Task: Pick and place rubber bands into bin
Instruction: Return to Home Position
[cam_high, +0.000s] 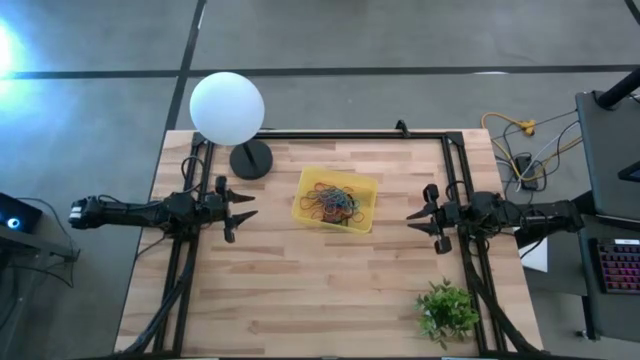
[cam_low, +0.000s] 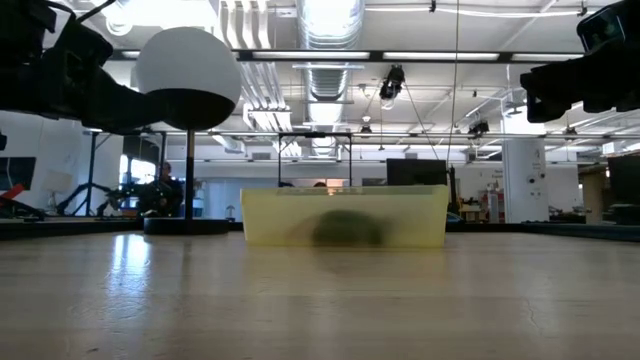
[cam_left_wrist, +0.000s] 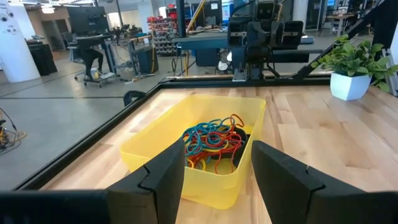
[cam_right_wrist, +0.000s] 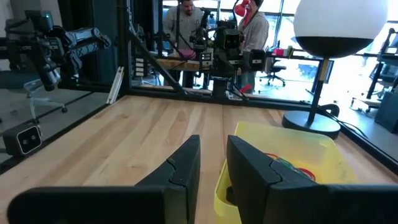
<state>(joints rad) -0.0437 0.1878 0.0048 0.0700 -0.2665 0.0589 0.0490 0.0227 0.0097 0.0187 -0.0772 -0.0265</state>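
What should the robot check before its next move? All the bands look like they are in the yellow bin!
1. Rubber bands lie inside the bin: ok.
2. Bin sits flat on the table, between the arms: ok.
3. Left gripper open, empty, near the left edge: ok.
4. Right gripper open, empty, near the right edge: ok.
5. Stray bands on the wood: none seen, ok.
6. Lamp apart from the left gripper: ok.

Rubber bands (cam_low: 345, 228) — dark blur inside bin (cam_low: 270, 215)

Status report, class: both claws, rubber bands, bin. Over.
Left claw open, empty, left of bin. Right claw open, empty, opposite side. Rubber bands piled in bin. Nothing blocking.
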